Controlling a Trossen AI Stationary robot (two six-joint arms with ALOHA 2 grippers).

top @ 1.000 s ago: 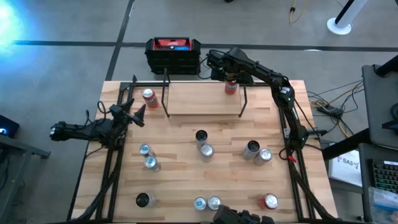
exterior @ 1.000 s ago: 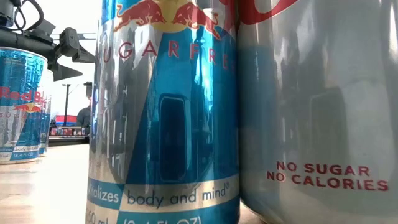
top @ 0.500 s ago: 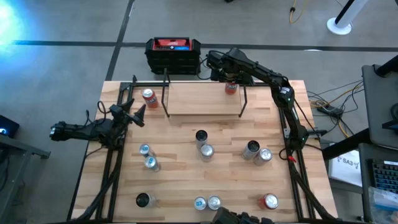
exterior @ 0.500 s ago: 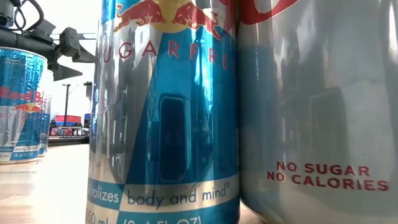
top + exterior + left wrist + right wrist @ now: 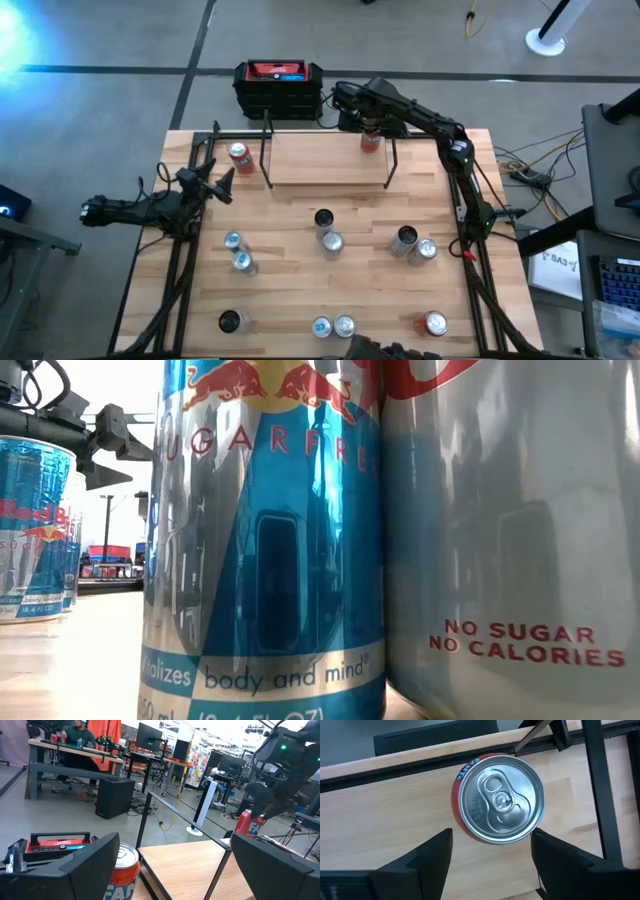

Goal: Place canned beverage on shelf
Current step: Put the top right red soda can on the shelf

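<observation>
Step in hand, as judged: release of the red aluminium beverage can on the shelf, a low rack with a light wood board and thin black metal posts.

- Can position: upright on the shelf board, near its far right corner, silver lid with pull tab facing up.
- Right end effector: above the can, looking straight down on the lid. Dark fingers parted on either side of the can, with light wood visible between the left finger and the can wall but no gap visible at the right finger's tip; no grip evident. Full clearance lower down the can wall hard to confirm from the overhead angle.
- Left end effector: open, empty, parked at the left edge of the bench, pointed toward a second red can standing off the shelf's left end.

Recommended procedure:
1. Widen the right fingers until both sit well clear of the can wall.
2. Retract straight up, no sideways travel, to avoid tipping the can.
3. Keep clear of the black post just beside the can.
4. Hold the left arm parked until the right arm clears the shelf.

Remaining: several blue-and-silver cans standing on the bench.
</observation>
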